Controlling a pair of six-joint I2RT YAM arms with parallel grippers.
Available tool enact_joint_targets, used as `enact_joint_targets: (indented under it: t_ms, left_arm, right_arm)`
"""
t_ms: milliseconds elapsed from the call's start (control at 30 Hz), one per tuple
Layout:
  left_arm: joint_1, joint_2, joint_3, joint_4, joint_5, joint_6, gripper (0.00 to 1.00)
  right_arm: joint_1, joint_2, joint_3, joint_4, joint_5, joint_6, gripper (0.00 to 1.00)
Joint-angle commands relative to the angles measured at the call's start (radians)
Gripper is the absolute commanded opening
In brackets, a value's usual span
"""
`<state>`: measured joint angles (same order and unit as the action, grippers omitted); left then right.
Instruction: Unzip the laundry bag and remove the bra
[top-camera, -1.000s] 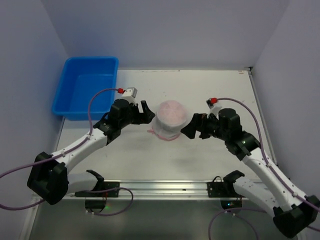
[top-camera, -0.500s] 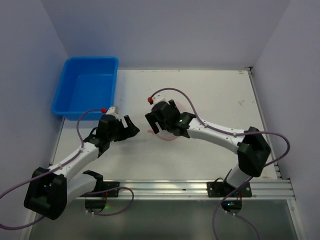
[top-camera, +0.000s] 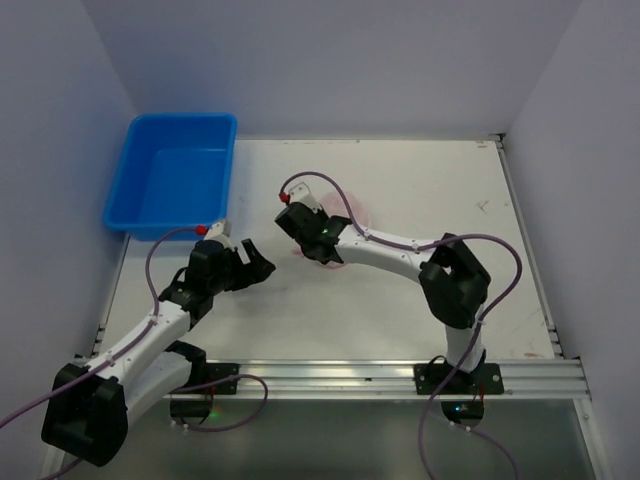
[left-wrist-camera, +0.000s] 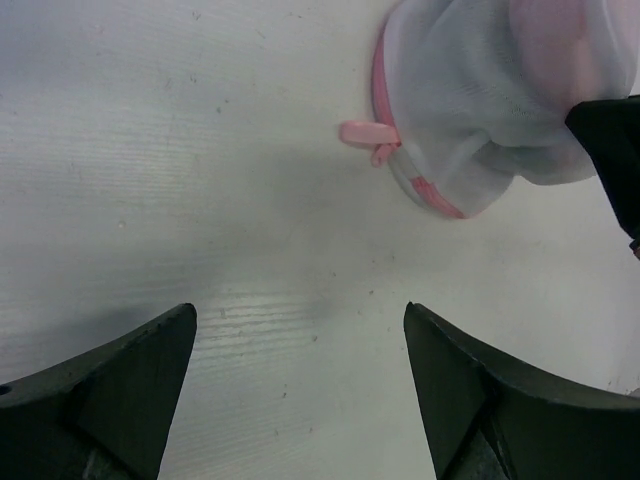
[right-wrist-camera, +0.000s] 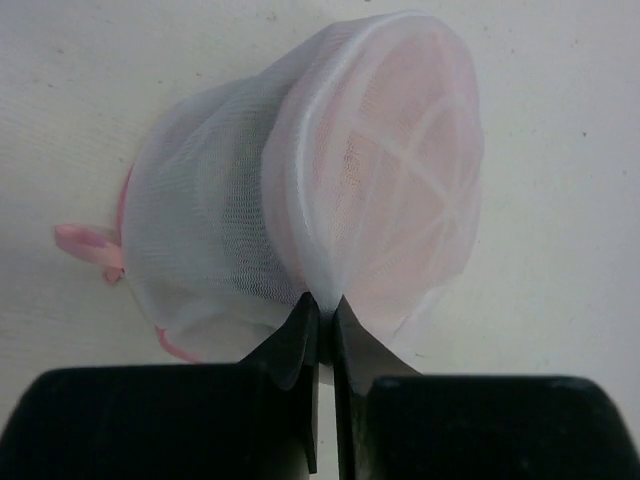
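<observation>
The right gripper (right-wrist-camera: 322, 305) has its fingers nearly together, pinching a fold of mesh at the seam of the laundry bag (right-wrist-camera: 300, 200). The left gripper (left-wrist-camera: 300, 390) stands wide over the bare table (top-camera: 420, 180), holding nothing.

The bag sits about at the table's middle, tipped, its axis running left to right. Its pink-trimmed rim and pull loop (left-wrist-camera: 360, 132) point left toward the left gripper.

From above, the right arm hides most of the bag. The pink contents (right-wrist-camera: 400, 170) show through the mesh, their shape unclear.
</observation>
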<state>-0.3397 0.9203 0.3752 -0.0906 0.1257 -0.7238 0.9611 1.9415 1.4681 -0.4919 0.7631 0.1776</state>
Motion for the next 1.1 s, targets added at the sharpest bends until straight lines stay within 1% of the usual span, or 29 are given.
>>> enact_joint_targets:
  t_ms: [0,33,67,100,167,200,233,267,300,333,400,433,467,500,533,567,600,633,733,800,933,967,1067]
  left_arm:
    - [0.010,-0.026,0.005,0.011,0.025,-0.012,0.88]
    - [0.010,-0.023,0.016,0.009,0.040,-0.008,0.88]
    - [0.010,-0.023,0.024,0.015,0.051,-0.005,0.88]
    - [0.010,-0.024,0.027,0.023,0.064,-0.003,0.88]
    - [0.010,-0.040,0.042,0.035,0.100,-0.006,0.88]
    - [0.010,-0.049,0.047,0.037,0.103,-0.008,0.88]
    - [0.010,-0.070,0.057,0.037,0.104,-0.014,0.88]
    - [0.010,-0.081,0.063,0.032,0.103,-0.014,0.88]
    - [0.010,-0.092,0.071,0.028,0.101,-0.014,0.88]
    - [0.010,-0.115,0.080,0.023,0.101,-0.014,0.88]
    - [0.010,-0.141,0.105,0.019,0.100,-0.014,0.88]
    - [0.010,-0.170,0.113,0.020,0.095,-0.016,0.88]
    - [0.010,-0.185,0.123,0.025,0.091,-0.014,0.88]
    - [0.010,-0.198,0.129,0.023,0.074,-0.009,0.88]
    - [0.010,-0.215,0.134,0.020,0.065,-0.002,0.88]
    - [0.011,-0.219,0.142,0.009,0.057,0.003,0.88]
    - [0.010,-0.221,0.145,0.003,0.046,0.010,0.88]
    - [0.010,-0.218,0.146,-0.003,0.045,0.024,0.88]
    - [0.010,-0.187,0.146,-0.024,0.052,0.035,0.88]
    - [0.010,-0.167,0.130,-0.011,0.072,0.031,0.88]
    - [0.010,-0.112,0.094,0.069,0.120,-0.023,0.88]
    - [0.010,-0.103,0.091,0.116,0.126,-0.028,0.88]
    - [0.010,-0.060,0.093,0.158,0.135,-0.028,0.88]
  right_arm:
    - [-0.010,-0.148,0.063,-0.007,-0.117,0.066,0.03]
    - [-0.013,-0.176,0.064,-0.008,-0.167,0.080,0.00]
    - [-0.019,-0.203,0.061,-0.007,-0.220,0.114,0.00]
    - [-0.039,-0.255,0.057,-0.007,-0.317,0.134,0.00]
    - [-0.071,-0.303,0.031,0.003,-0.424,0.213,0.00]
    - [-0.114,-0.353,0.009,0.038,-0.541,0.241,0.00]
    - [-0.140,-0.381,-0.018,0.067,-0.614,0.297,0.00]
    - [-0.194,-0.407,-0.091,0.108,-0.690,0.330,0.00]
    - [-0.214,-0.432,-0.132,0.193,-0.809,0.361,0.00]
    - [-0.231,-0.465,-0.165,0.228,-0.852,0.388,0.00]
    - [-0.260,-0.475,-0.247,0.308,-0.915,0.437,0.00]
    - [-0.271,-0.474,-0.270,0.332,-0.980,0.489,0.00]
    - [-0.309,-0.472,-0.329,0.364,-1.028,0.528,0.00]
    - [-0.329,-0.470,-0.371,0.454,-1.076,0.571,0.00]
    - [-0.352,-0.464,-0.412,0.507,-1.158,0.665,0.00]
    - [-0.390,-0.457,-0.492,0.574,-1.192,0.709,0.00]
    - [-0.404,-0.446,-0.523,0.652,-1.218,0.744,0.00]
    - [-0.418,-0.434,-0.544,0.679,-1.261,0.796,0.00]
    - [-0.466,-0.380,-0.627,0.803,-1.315,0.880,0.00]
    - [-0.505,-0.346,-0.689,0.886,-1.347,0.914,0.00]
    - [-0.562,-0.297,-0.761,0.967,-1.381,0.983,0.00]
    - [-0.579,-0.286,-0.787,0.983,-1.386,0.993,0.00]
    - [-0.601,-0.234,-0.828,1.038,-1.410,1.045,0.00]
